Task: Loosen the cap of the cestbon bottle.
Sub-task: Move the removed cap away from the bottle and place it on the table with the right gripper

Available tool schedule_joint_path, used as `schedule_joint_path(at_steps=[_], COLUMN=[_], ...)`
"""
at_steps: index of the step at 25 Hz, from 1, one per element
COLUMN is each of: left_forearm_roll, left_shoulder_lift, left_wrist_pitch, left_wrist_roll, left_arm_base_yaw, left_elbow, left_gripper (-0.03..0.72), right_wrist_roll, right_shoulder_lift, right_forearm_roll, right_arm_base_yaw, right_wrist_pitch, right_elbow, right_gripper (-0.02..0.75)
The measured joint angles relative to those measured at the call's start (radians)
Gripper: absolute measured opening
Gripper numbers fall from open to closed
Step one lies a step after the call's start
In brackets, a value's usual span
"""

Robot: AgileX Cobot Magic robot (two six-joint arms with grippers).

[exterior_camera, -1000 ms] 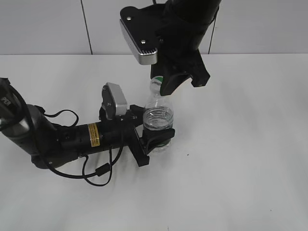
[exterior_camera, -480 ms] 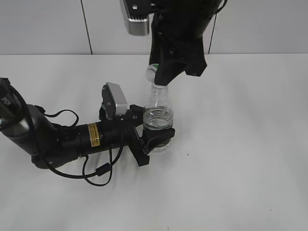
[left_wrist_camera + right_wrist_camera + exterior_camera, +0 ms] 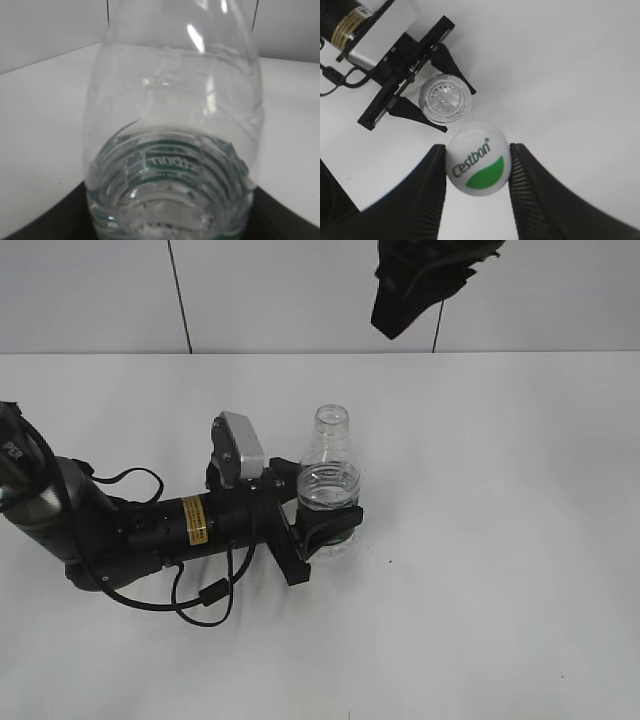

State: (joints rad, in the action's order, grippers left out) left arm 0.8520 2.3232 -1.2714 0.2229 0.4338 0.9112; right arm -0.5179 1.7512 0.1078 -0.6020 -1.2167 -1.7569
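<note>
The cestbon bottle (image 3: pixel 328 478) stands upright on the white table with an open, capless neck. It also shows from above in the right wrist view (image 3: pixel 444 99) and fills the left wrist view (image 3: pixel 172 150). My left gripper (image 3: pixel 325 525) is shut on the bottle's lower body, where the green label band is. My right gripper (image 3: pixel 477 160) is shut on the cap (image 3: pixel 478 158), white with a green patch and "Cestbon" print, high above the bottle. In the exterior view only part of the right gripper (image 3: pixel 415 285) shows at the top edge.
The left arm (image 3: pixel 140 525) lies low across the table's left side with a looping black cable (image 3: pixel 205 595). The white table (image 3: pixel 500 540) stretches to the right and front. A grey wall (image 3: pixel 100 295) stands behind.
My right gripper has risen from the bottle's neck up to the top of the exterior view, taking the cap off with it. The bottle's neck now stands open. The left arm has not moved.
</note>
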Motion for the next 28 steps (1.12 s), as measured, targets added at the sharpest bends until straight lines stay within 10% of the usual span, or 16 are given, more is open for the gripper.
schedule_joint_path(at_steps=[10, 28], left_forearm_roll=[0.000, -0.008], left_shoulder_lift=[0.000, 0.000], left_wrist_pitch=[0.000, -0.001], left_wrist_roll=[0.000, 0.000], left_arm_base_yaw=[0.000, 0.000], left_elbow=[0.000, 0.000], left_gripper=[0.409, 0.409], right_wrist_roll=[0.352, 0.296], right_shoulder_lift=[-0.004, 0.051], right_forearm_roll=[-0.075, -0.076], right_arm_base_yaw=[0.159, 0.423], right_wrist_pitch=[0.062, 0.384], right_elbow=[0.002, 0.345], right_gripper=[0.295, 0.295])
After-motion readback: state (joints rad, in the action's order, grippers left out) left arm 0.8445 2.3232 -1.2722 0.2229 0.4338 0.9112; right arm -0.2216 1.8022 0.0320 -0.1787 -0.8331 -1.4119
